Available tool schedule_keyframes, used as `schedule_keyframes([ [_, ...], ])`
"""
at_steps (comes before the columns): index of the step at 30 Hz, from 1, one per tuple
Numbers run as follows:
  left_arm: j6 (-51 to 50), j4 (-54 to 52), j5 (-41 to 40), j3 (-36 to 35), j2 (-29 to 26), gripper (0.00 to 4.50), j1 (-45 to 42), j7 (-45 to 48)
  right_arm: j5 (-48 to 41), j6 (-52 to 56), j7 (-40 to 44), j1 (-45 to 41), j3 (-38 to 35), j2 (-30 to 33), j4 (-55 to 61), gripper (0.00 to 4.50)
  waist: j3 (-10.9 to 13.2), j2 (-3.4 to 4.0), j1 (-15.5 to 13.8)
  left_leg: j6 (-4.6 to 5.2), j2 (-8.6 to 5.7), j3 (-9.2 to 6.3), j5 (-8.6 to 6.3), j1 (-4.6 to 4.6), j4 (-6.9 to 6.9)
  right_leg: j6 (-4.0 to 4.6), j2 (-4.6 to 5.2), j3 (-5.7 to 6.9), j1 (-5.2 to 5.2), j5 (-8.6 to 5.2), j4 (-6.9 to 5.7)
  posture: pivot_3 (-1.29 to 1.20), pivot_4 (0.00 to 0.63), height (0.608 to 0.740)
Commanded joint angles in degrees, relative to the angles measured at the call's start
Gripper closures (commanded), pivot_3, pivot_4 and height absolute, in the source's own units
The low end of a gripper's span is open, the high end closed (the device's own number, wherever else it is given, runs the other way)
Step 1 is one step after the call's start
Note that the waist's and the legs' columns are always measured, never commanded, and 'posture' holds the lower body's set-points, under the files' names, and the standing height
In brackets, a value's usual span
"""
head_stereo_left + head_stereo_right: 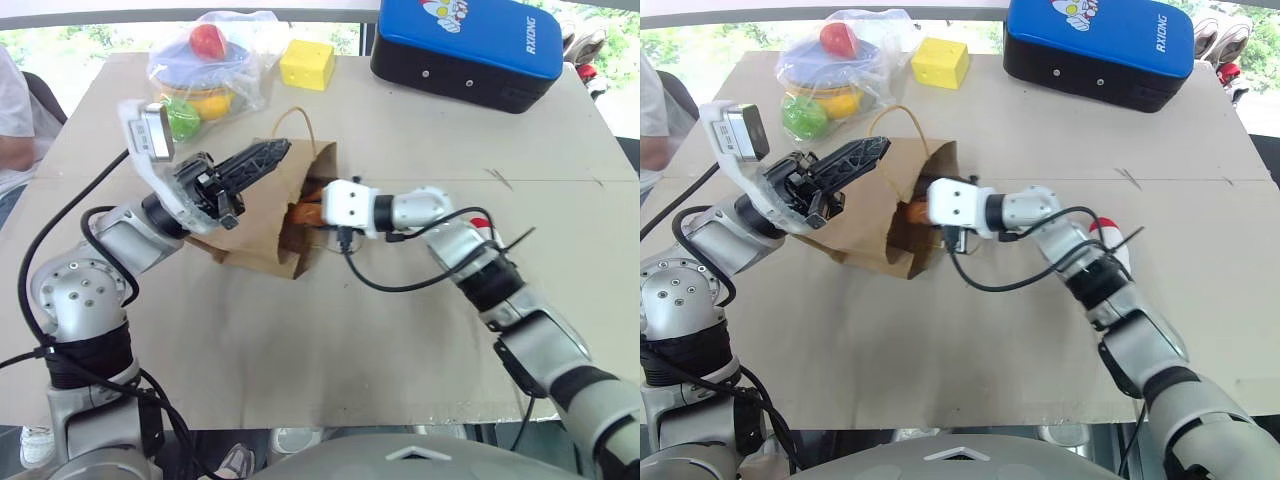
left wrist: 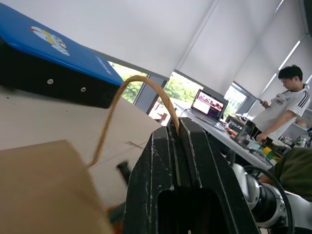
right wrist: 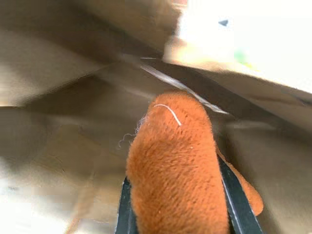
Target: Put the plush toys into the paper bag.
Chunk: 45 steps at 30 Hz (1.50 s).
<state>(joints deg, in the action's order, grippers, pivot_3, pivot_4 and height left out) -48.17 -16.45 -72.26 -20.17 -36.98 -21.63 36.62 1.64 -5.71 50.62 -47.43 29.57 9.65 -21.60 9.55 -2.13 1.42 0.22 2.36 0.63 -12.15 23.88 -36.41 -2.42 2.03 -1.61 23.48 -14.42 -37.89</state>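
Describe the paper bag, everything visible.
The paper bag is plain brown kraft paper, creased, lying on its side on the table with its mouth toward the robot's right. The left gripper, shut, pinches one thin tan cord handle and lifts the upper edge, keeping the mouth open. The right gripper reaches into the mouth with the orange-brown plush between its fingers, inside the bag.

Bright windows point(image 2: 187, 87), white blinds point(image 2: 229, 44), perhaps cluttered desks point(image 2: 229, 134).
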Motion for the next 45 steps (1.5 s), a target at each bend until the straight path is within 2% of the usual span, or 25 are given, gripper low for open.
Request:
schedule_keyframes([
  [1, 0.3, -2.3, -1.3, -1.0, -0.1, 4.50, 0.2, 0.2, 3.6, -10.5, -3.3, -2.2, -0.7, -1.1, -6.1, 2.30, 0.0, -0.02, 0.0, 0.00, 0.00, -0.01, 0.00, 0.00, 0.00, 0.00, 0.00, 0.00, 0.00, 0.00, -0.01, 0.00, 0.150, 0.740],
  [3, 0.3, -2.6, -1.5, -1.5, -0.3, 4.50, 0.8, 0.1, 2.8, -11.7, -2.8, -1.0, -2.2, -0.3, -5.5, 1.43, 0.0, -0.02, -0.3, -0.01, -0.01, -0.03, 0.00, 0.03, 0.00, 0.01, 0.03, 0.03, 0.00, 0.00, 0.00, 0.00, 0.150, 0.740],
  [8, 0.5, -2.9, -1.5, -2.2, -0.5, 4.50, 2.6, 0.3, -0.1, -9.6, 0.1, 3.4, -4.5, 2.3, -0.2, 1.43, 0.0, -0.03, -0.5, -0.01, -0.04, -0.03, 0.00, 0.03, 0.00, 0.00, 0.11, 0.03, -0.02, 0.00, 0.00, 0.00, 0.150, 0.740],
  [13, 0.9, -3.1, -0.7, -1.9, -0.2, 4.50, 3.6, 0.8, 0.2, -0.8, -1.0, 9.2, -6.0, 4.6, 8.2, 1.43, 0.0, -0.02, -0.3, -0.01, -0.03, -0.04, 0.00, 0.00, 0.00, 0.01, 0.09, 0.02, -0.02, 0.00, -0.04, 0.00, 0.150, 0.740],
  [22, 1.2, -2.5, 0.3, -1.6, -0.4, 4.50, 3.1, 1.3, 0.1, 10.6, -1.4, 12.5, -7.2, 6.4, 17.1, 1.43, 0.0, -0.04, -0.5, -0.01, -0.03, -0.02, 0.00, -0.01, 0.00, 0.01, 0.07, 0.02, -0.02, 0.00, -0.02, 0.00, 0.150, 0.740],
  [25, 1.1, -2.5, 0.2, -1.6, -0.5, 4.50, 2.4, 1.1, 1.0, 8.8, -1.9, 11.8, -7.0, 6.3, 15.7, 2.15, 0.0, -0.04, -0.5, -0.01, -0.03, 0.00, 0.00, -0.01, 0.00, 0.01, 0.07, 0.02, -0.02, 0.00, -0.02, 0.00, 0.150, 0.740],
  [30, 0.7, -3.1, -1.0, -0.9, 0.2, 4.50, 0.4, 0.1, 3.2, 3.6, -2.6, 9.5, -5.2, 4.2, 11.2, 4.48, 0.0, -0.04, -0.3, -0.01, -0.04, -0.01, 0.00, -0.01, 0.00, 0.01, 0.05, 0.02, -0.02, 0.00, -0.03, 0.00, 0.150, 0.740],
  [39, -0.8, -4.6, -5.5, 1.9, 2.8, 4.50, -3.1, -1.8, 0.6, -4.7, -1.2, 5.2, -5.3, -2.8, 8.3, 4.48, 0.0, -0.04, -0.4, -0.01, -0.03, -0.02, 0.00, -0.01, 0.00, 0.00, 0.05, 0.01, -0.02, 0.00, -0.03, 0.00, 0.150, 0.740],
  [45, -2.9, -3.5, -9.2, 4.1, 4.0, 4.50, -4.2, -1.2, -4.0, -4.0, 2.1, 5.6, -5.7, -7.1, 4.0, 4.48, 0.0, -0.06, -0.4, -0.02, -0.03, -0.06, 0.01, -0.02, -0.01, 0.00, 0.05, 0.03, -0.05, 0.01, -0.05, 0.00, 0.150, 0.740],
])
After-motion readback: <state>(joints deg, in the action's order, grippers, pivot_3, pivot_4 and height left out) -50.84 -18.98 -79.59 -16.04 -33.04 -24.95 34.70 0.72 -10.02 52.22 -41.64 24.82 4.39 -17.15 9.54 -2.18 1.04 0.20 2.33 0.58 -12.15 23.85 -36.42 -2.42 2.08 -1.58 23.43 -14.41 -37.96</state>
